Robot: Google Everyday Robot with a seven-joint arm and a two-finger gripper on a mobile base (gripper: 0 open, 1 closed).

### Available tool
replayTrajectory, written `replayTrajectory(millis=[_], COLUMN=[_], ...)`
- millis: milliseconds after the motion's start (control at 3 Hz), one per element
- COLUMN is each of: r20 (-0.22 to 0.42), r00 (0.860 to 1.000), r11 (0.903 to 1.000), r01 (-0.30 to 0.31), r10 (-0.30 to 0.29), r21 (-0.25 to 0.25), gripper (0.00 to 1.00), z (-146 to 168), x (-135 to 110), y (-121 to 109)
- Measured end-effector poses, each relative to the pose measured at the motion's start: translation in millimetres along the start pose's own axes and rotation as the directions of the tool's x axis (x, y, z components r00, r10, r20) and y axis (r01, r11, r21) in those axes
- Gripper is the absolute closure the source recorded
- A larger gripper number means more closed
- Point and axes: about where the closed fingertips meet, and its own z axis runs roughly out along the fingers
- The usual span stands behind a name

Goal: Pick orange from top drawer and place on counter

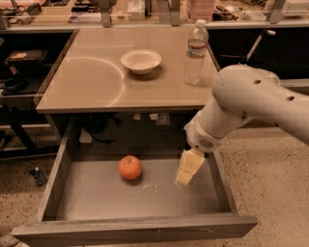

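Observation:
The orange [130,167] lies on the grey floor of the open top drawer [145,226], left of centre. My gripper [187,169], with yellowish foam pads, hangs from the white arm over the right part of the drawer, to the right of the orange and apart from it. It holds nothing. The beige counter [91,82] stands above and behind the drawer.
A white bowl [141,61] and a clear water bottle [196,52] stand on the counter. A cluttered workbench [145,9] runs along the back. Dark shelving [19,72] is at the left, speckled floor at the right.

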Motion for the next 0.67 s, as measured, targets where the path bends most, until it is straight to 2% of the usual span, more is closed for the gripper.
replayTrajectory(millis=[333, 667], r20=[0.007, 0.026], r00=[1.000, 1.000], r11=[1.0000, 0.9999], r01=[-0.002, 0.006], r10=[0.002, -0.007], r21=[0.004, 0.012], gripper=[0.00, 0.00], z=[3.6, 11.9], x=[-0.3, -3.9], y=[-2.7, 14.0])
